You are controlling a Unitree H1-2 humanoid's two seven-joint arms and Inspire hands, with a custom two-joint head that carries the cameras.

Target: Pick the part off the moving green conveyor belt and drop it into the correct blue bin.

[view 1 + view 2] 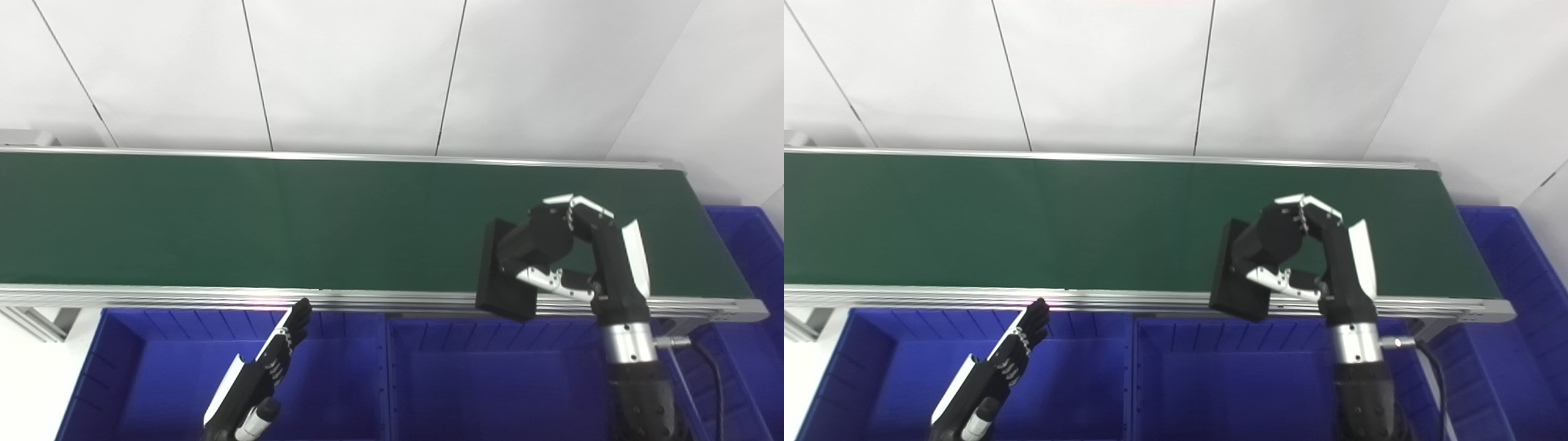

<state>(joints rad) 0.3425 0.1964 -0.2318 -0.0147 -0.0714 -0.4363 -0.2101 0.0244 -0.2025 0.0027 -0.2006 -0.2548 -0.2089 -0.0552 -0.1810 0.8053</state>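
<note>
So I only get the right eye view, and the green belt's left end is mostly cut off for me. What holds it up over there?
Observer: The left eye view reaches further left. Bare silver frame struts slant down under the green belt, just left of the left blue bin.
Operator: Anything on top at that end?
Observer: A pale grey housing sits behind the belt's far rail. You'd see only a sliver of it.

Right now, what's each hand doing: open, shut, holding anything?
Left hand: open, fingers straight, holding nothing.
Right hand: shut on the black part.
</note>
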